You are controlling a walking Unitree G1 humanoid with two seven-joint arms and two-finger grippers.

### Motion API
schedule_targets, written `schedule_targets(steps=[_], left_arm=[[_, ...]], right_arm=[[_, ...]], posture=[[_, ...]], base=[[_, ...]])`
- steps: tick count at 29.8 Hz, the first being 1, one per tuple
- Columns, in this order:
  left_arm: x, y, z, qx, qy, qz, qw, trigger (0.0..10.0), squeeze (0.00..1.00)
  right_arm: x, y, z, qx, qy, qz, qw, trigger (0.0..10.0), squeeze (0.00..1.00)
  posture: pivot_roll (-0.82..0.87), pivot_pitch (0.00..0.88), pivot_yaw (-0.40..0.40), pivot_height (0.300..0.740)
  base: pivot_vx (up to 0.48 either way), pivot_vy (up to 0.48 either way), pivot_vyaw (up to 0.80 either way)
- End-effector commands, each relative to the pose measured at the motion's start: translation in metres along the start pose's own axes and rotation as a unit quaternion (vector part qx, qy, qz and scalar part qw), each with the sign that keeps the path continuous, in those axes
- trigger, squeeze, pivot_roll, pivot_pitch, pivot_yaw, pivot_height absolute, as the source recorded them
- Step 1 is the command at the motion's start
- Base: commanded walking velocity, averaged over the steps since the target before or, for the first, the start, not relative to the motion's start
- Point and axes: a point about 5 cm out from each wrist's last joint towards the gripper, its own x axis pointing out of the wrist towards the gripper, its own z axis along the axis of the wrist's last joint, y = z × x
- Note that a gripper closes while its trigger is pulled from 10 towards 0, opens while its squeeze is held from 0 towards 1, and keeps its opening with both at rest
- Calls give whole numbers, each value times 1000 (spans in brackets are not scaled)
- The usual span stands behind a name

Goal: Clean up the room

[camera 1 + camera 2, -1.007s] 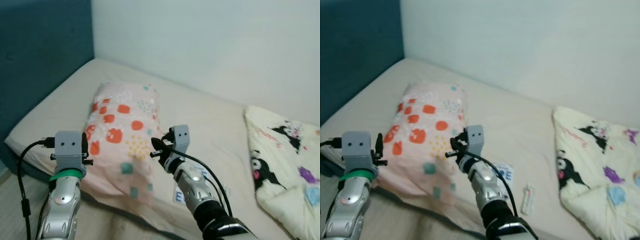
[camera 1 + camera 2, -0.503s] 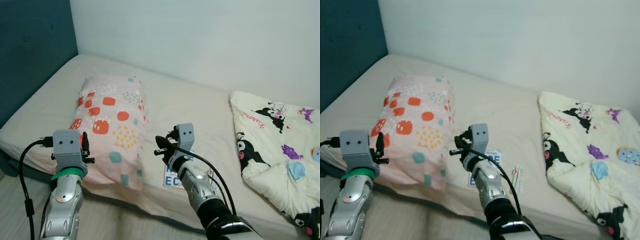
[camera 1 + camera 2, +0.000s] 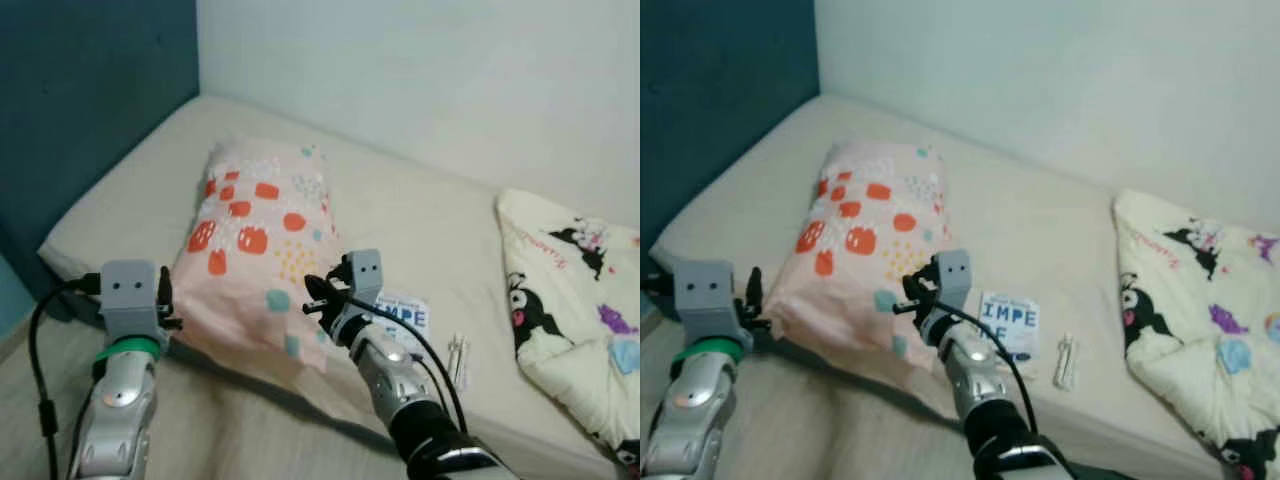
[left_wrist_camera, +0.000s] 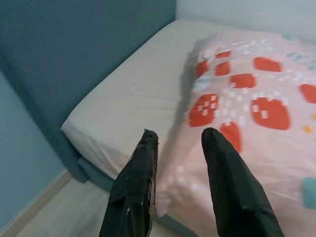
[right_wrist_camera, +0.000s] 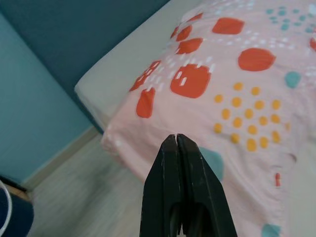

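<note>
A pink pillow [image 3: 260,235] with red, yellow and teal spots lies on the beige bed [image 3: 150,200], its near end hanging over the mattress edge. My left gripper [image 4: 177,138] is open and hovers just short of the pillow's near left corner. My right gripper [image 5: 176,140] is shut with nothing in it and hangs above the pillow's near right part [image 3: 312,295]. A white packet with blue letters [image 3: 400,312] and a small slim packet [image 3: 459,357] lie on the sheet right of the pillow.
A cream cartoon-print blanket [image 3: 575,300] is bunched at the right of the bed. A dark blue headboard [image 3: 90,110] stands at the left, a pale wall behind. Wooden floor [image 3: 220,430] runs along the mattress's near edge.
The camera has swung back to the left, so the bed sits further right in the picture. Both arms keep their pose in front of the pillow, which lies as before.
</note>
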Motion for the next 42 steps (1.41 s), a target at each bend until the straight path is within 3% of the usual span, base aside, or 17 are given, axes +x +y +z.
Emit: schedule_targets(steps=[1, 19, 31, 42], left_arm=[[-3, -4, -5, 4, 13, -7, 1000, 10000, 0], [-4, -14, -6, 21, 14, -32, 999, 10000, 0], [-3, -19, -3, 11, 7, -40, 999, 10000, 0], [-1, -16, 1, 2, -1, -41, 999, 10000, 0]], right_arm=[[-2, -2, -3, 8, 6, -7, 1000, 10000, 0], [-2, -3, -5, 18, 7, -15, 1000, 10000, 0], [-3, -5, -4, 7, 6, -19, 1000, 10000, 0], [-3, -9, -2, 13, -1, -36, 999, 10000, 0]], posture=[[128, 0, -127, 740], [130, 0, -121, 740], [128, 0, -118, 740], [127, 0, -108, 740]], base=[[0, 0, 0], [0, 0, 0], [0, 0, 0], [350, 0, 218]])
